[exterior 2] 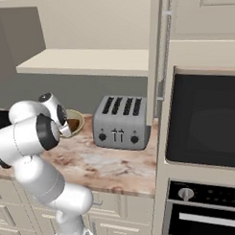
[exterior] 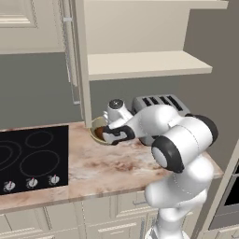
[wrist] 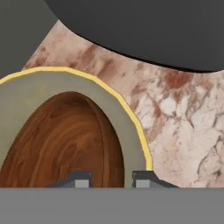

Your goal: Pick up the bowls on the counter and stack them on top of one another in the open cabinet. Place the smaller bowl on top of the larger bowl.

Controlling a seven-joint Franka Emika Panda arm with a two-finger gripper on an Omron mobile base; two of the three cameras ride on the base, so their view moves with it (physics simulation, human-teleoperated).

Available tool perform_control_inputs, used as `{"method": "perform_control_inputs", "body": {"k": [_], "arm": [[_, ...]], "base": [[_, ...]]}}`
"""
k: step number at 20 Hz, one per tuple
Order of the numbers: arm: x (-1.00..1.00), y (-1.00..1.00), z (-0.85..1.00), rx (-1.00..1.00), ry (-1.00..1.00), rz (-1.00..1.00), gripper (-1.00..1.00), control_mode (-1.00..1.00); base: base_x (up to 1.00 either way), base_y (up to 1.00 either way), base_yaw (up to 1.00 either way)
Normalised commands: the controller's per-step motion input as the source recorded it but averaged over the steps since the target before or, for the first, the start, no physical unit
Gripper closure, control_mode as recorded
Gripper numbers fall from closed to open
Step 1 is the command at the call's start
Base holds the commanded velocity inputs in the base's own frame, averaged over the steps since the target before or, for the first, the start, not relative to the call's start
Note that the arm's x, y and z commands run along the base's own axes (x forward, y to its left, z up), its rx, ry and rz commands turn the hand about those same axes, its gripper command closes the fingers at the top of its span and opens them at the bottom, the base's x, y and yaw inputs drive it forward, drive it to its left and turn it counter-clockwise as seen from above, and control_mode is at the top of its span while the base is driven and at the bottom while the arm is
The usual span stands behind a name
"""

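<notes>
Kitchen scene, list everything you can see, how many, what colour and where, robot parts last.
beige bowl: 1, pale olive with yellow rim, on the counter by the cabinet's side panel
brown bowl: 1, glossy reddish-brown, sitting inside the beige bowl
counter: 1, pinkish marbled stone, over cream drawers
open cabinet: 1, cream, on the wall above the counter
toaster: 1, grey, four slots, on the counter right of the bowls
cooktop: 1, black glass, left end of the counter
oven: 1, black, in the right-hand tall unit
gripper: 1, dark fingertips, astride the brown bowl's rim
</notes>
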Motion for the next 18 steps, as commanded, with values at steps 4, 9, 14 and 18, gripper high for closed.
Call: {"method": "perform_control_inputs", "body": {"k": [4,9,14,18], "arm": [[-0.04,0.08,0.28,0.00,-0.01,-0.02,-1.00,-1.00],[-0.29,0.00,0.17,0.04,-0.02,-0.01,-1.00,-1.00],[-0.40,0.00,0.00,0.07,-0.03,0.00,-1.00,-1.00],[-0.46,0.00,0.00,0.09,-0.07,0.00,-1.00,-1.00]], "base": [[0.00,0.00,0.00],[0.00,0.00,0.00],[0.00,0.00,0.00],[0.00,0.00,0.00]]}}
